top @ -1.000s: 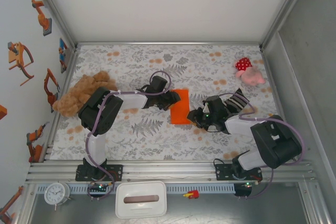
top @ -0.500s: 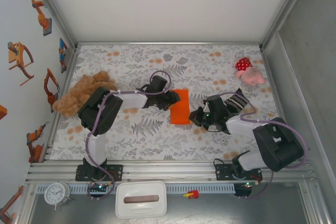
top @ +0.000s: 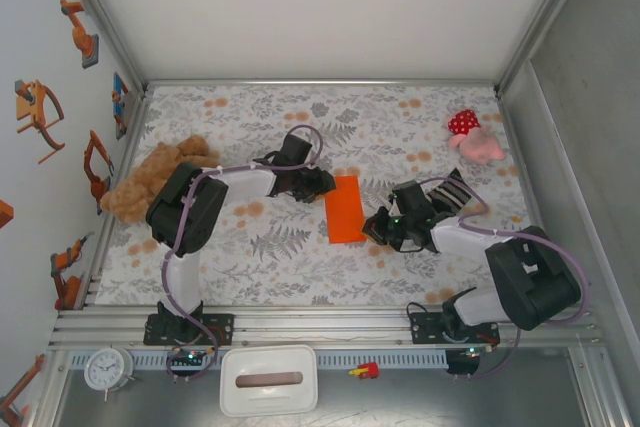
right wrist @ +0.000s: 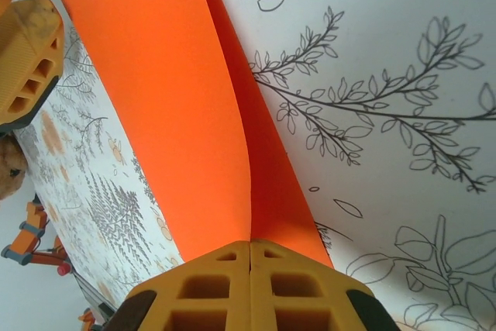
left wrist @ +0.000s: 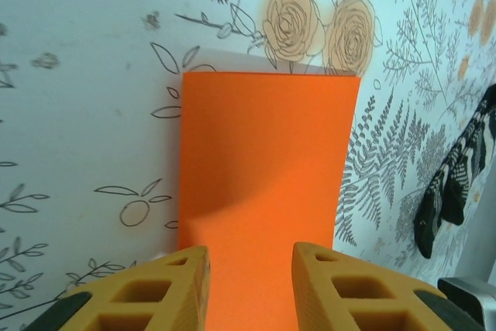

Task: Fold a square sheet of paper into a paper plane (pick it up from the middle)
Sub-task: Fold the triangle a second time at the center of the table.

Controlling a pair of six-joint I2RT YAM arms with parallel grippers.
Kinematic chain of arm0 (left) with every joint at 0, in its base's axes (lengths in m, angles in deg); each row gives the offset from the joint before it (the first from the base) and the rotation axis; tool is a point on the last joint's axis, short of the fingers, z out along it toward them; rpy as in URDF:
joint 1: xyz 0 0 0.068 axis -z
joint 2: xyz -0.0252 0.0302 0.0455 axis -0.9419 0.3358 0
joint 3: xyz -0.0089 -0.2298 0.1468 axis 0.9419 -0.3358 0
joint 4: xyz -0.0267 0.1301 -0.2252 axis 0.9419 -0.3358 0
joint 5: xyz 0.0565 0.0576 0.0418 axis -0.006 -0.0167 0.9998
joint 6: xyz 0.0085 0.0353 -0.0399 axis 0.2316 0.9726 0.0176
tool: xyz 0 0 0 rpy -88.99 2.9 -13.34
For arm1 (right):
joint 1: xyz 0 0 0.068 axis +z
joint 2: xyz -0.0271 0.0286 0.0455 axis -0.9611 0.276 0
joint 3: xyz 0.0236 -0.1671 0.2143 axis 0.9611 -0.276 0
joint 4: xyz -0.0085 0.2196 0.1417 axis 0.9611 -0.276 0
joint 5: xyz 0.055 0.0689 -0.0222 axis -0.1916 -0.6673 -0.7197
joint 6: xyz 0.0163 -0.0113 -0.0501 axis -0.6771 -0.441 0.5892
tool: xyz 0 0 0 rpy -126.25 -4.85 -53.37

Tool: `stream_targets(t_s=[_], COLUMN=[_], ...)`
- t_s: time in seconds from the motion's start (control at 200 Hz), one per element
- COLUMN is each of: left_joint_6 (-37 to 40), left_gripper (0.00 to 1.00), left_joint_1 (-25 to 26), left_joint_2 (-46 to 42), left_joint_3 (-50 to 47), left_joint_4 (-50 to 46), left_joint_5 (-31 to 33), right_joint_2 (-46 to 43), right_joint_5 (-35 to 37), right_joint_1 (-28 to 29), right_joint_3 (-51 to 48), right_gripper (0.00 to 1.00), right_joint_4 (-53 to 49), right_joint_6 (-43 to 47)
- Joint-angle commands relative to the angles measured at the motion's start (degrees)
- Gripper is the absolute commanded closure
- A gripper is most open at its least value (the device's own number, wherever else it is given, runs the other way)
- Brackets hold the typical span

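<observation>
the square sheet of paper [top: 346,209], folded into a narrow orange rectangle, is seen lying mid-table on the floral tablecloth [top: 290,247], between the two grippers. the right gripper [right wrist: 249,246] is closed, with an edge of the sheet pinched between its fingers and one layer lifted off the cloth. the left gripper [left wrist: 250,257] is held with its fingers apart over the opposite end of the paper.

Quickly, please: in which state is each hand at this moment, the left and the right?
Left hand: open, fingers apart above the orange paper, not gripping it.
Right hand: closed, pinching the orange paper.
</observation>
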Motion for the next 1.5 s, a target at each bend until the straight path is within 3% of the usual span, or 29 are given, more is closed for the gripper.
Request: stream_targets(t_s=[0.0, 0.391, 0.846, 1.497], left_joint_6=[3.0, 3.5, 4.4, 4.3], left_gripper=[0.68, 0.75, 0.83, 0.84], left_joint_1=[0.0, 0.0, -0.2, -0.2], left_joint_2=[1.4, 5.1, 5.4, 6.5], left_joint_3=[1.6, 3.4, 3.6, 3.7], left_joint_4=[-2.3, -5.2, -7.7, -7.9], left_joint_5=[-2.5, -2.1, 0.2, -0.1], right_joint_2=[-0.8, 1.8, 13.5, 20.8], right_joint_5=[-0.8, -3.2, -3.5, -3.4], right_joint_1=[0.4, 0.8, 3.1, 3.6], right_joint_3=[2.2, 5.4, 12.3, 12.8], right_gripper=[1.0, 1.0, 1.0, 1.0], right_joint_4=[-1.5, 1.7, 11.2, 18.3], right_joint_6=[0.8, 1.8, 2.5, 1.0])
